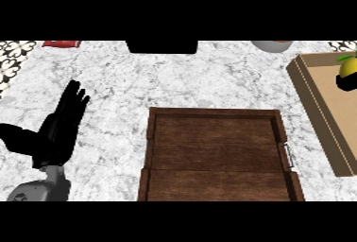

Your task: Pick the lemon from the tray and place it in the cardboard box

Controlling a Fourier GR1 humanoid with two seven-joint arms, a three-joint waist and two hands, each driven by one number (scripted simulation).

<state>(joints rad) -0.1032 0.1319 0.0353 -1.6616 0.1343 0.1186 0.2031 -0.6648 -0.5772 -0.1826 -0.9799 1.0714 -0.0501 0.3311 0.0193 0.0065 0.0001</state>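
Over the cardboard box (322, 123) at the bench's right edge, the right hand (346, 81) curls round the lemon (348, 67); the left hand (59, 127) rests open beside the wooden tray (217, 115).

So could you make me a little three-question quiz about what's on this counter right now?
1. True or false: the lemon lies in the wooden tray.
2. Which hand shows open at the view's left?
3. The cardboard box is: A) right of the tray, B) left of it, C) inside it.

Key: 1 false, it is over the box, held by the right hand. 2 the left hand. 3 A.
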